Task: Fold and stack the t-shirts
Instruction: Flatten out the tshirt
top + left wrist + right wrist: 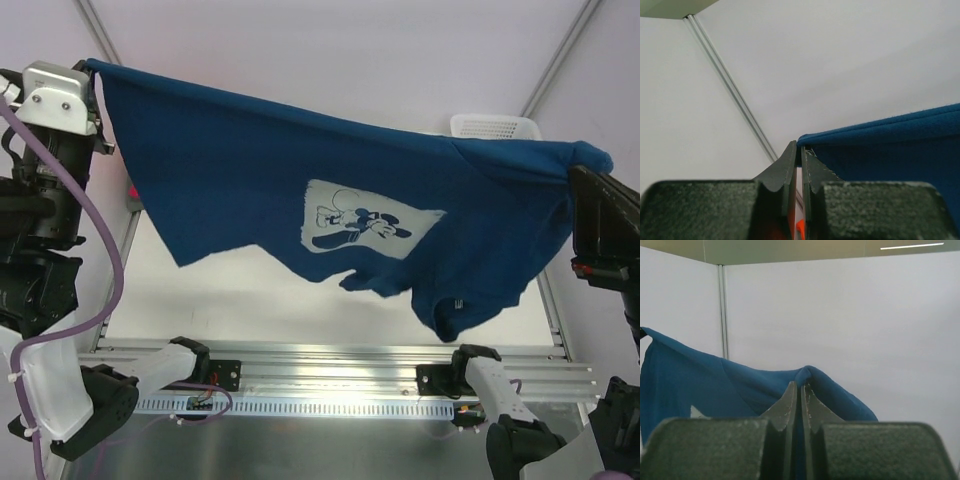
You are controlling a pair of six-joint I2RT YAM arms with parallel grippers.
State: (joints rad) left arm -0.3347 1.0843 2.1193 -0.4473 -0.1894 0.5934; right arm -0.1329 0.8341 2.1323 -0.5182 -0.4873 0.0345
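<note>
The navy blue t-shirt (250,175) with a pale cartoon-mouse print (365,220) hangs stretched in the air between my two grippers, high above the table. My left gripper (95,75) is shut on its upper left corner; the left wrist view shows the cloth (890,145) pinched at the fingertips (801,150). My right gripper (580,170) is shut on the upper right corner; the right wrist view shows a fold of cloth (740,385) gripped at the tips (801,387). The orange, pink and grey tees are hidden, apart from a small pink patch (131,193) at the left edge.
A white lattice basket (495,127) stands at the back right, partly behind the shirt. The white table (230,300) lies below, with the aluminium rail (330,365) at its near edge. White walls enclose the cell.
</note>
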